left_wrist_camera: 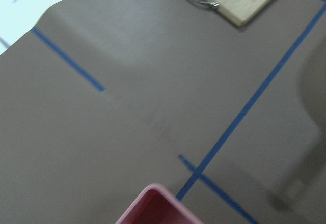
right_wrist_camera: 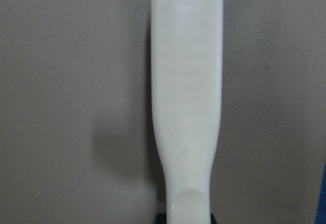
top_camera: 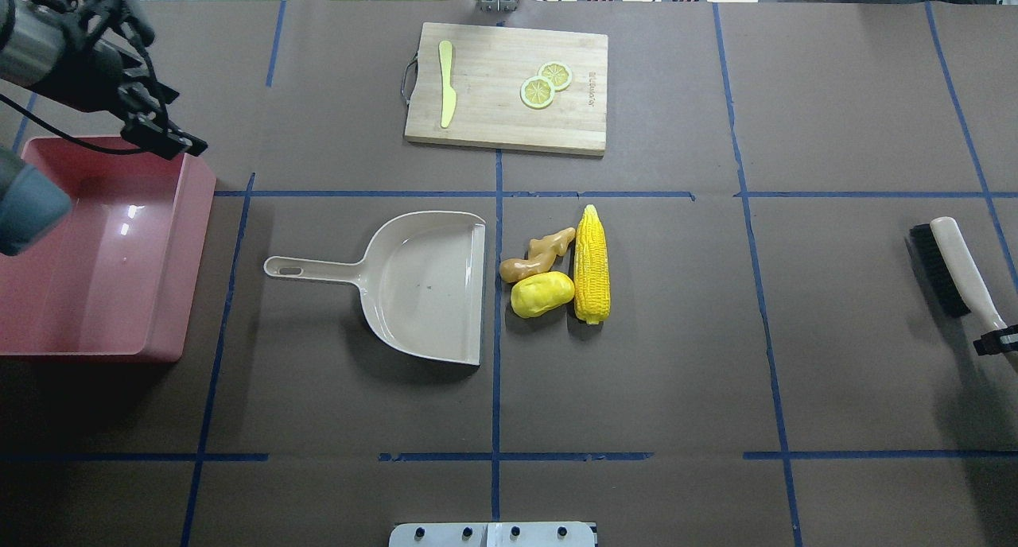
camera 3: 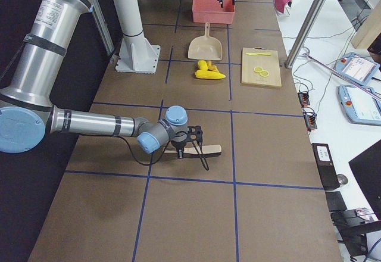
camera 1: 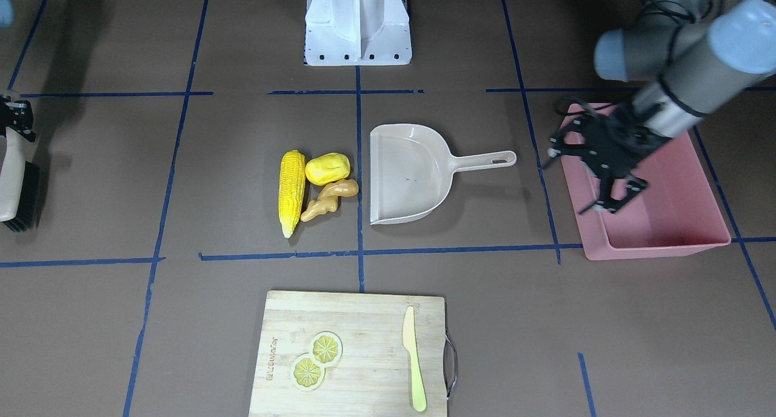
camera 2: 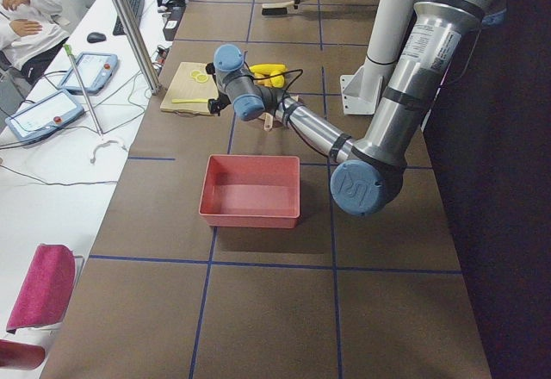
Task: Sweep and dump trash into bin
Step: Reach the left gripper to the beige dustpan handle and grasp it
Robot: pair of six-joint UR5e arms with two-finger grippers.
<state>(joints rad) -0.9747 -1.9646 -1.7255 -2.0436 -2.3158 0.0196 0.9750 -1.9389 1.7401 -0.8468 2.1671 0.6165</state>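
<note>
**Desk:** Where does the trash lie?

**Photographer:** Three toy foods bunch just beside the dustpan's (camera 1: 412, 173) open lip. The potato-like lump (camera 1: 327, 168) and the ginger root (camera 1: 329, 200) are nearest the lip. The corn cob (camera 1: 292, 192) lies behind them, parallel to it.

**Desk:** How will they handle?

**Photographer:** They look like light, stiff, glossy plastic, so they should slide easily. The rounded cob and lump may roll or skid aside. They are better pushed than pinched, with bristles set behind the cob on the side away from the dustpan. The dustpan also looks light and rigid and could scoot back under a push. The sensible hold is its long handle (camera 1: 485, 160), which sticks out opposite the lip.

**Desk:** And the bin?

**Photographer:** The pink bin (camera 1: 658, 245) sits beyond the dustpan's handle end, apart from it and with nothing in it.

**Desk:** The grippers?

**Photographer:** The left gripper (camera 1: 575, 180) hangs over the bin's side nearest the dustpan, fingers spread wide and holding nothing. The right gripper (top_camera: 998, 342) is well apart from the dustpan, out past the trash, at the handle end of the brush (top_camera: 954, 265). The wrist view shows the pale handle running straight into it. Its jaws have clamped on the handle.
</note>
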